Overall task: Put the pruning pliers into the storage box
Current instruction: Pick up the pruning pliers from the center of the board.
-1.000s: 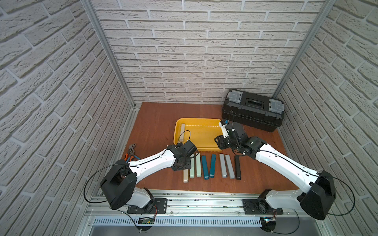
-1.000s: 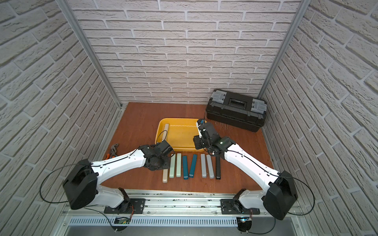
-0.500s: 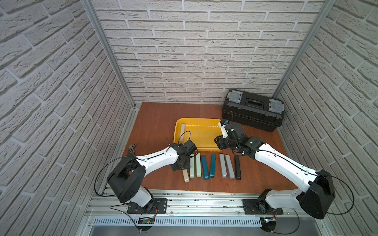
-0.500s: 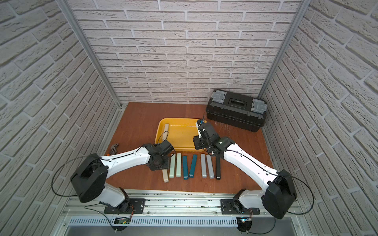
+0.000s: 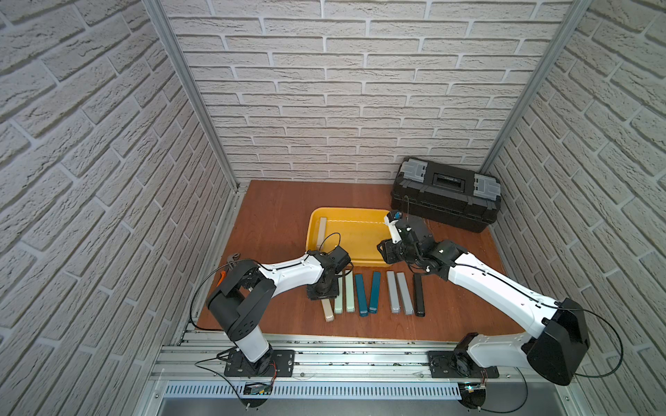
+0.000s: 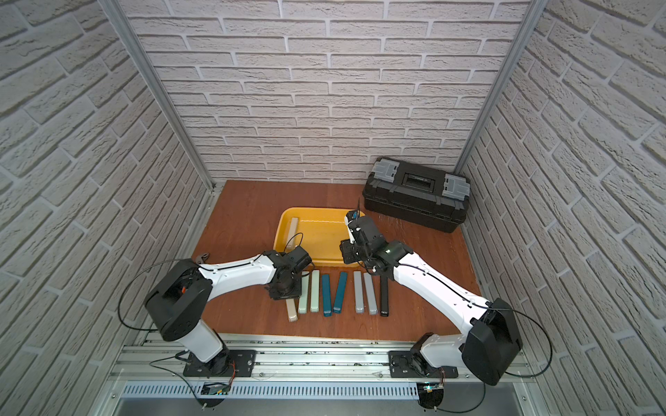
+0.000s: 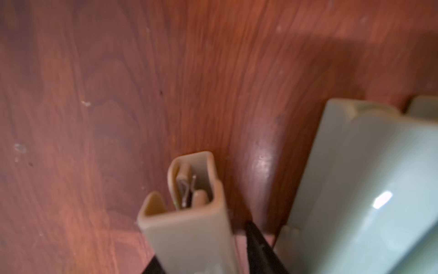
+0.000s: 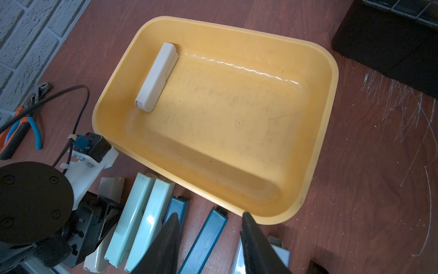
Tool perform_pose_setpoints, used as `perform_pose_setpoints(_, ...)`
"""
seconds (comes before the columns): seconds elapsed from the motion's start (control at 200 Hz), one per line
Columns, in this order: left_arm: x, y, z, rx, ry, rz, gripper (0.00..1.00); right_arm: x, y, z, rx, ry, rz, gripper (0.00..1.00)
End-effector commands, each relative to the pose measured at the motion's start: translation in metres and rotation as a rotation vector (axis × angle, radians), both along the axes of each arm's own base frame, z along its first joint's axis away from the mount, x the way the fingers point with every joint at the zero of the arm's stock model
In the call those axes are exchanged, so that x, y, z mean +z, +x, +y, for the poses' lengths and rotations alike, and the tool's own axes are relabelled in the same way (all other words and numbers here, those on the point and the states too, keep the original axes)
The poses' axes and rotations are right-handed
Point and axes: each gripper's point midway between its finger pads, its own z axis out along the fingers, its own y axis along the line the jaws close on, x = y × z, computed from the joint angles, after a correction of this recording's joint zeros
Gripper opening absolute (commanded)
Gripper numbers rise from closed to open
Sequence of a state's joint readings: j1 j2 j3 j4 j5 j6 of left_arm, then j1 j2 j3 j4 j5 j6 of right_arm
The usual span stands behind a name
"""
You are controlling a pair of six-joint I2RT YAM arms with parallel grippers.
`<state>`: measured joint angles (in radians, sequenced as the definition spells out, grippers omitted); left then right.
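Observation:
Pruning pliers lie in a row on the wooden table: a beige one [image 5: 328,313], two mint green [image 5: 338,293], two teal [image 5: 360,295], two grey [image 5: 393,293] and a black one [image 5: 418,293]. My left gripper [image 5: 324,293] is down over the beige one [image 7: 189,237], which lies between its jaws. A thin strip shows beside one fingertip [image 7: 258,246], so the grip is unclear. Another beige pruning pliers [image 8: 156,76] lies in the yellow storage box [image 5: 360,237]. My right gripper [image 8: 209,214] hangs open and empty over the box's near rim [image 8: 260,218].
A black toolbox [image 5: 447,201] with grey latches stands at the back right. Orange-handled pliers [image 8: 19,132] lie by the left wall. Brick walls close in three sides, and a metal rail [image 5: 342,356] runs along the front.
My left gripper has come down onto the beige pruning pliers at the row's left end and its jaws have narrowed around it. The right arm has not moved.

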<state>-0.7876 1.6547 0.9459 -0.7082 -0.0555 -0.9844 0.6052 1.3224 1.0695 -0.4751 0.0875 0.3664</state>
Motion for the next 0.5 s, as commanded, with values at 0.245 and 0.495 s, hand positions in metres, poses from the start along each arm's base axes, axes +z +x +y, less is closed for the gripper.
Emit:
perform_pose_setpoints(0.245, 0.009, 0.002, -0.003, 0.003, 0.003, -0.007, 0.32, 0.004, 0.004, 0.011, 0.029, 0.027, -0.026, 0.44)
perform_pose_setpoints(0.495, 0.039, 0.005, 0.005, 0.027, -0.027, -0.052, 0.29, 0.010, 0.008, 0.016, 0.040, 0.041, -0.035, 0.44)
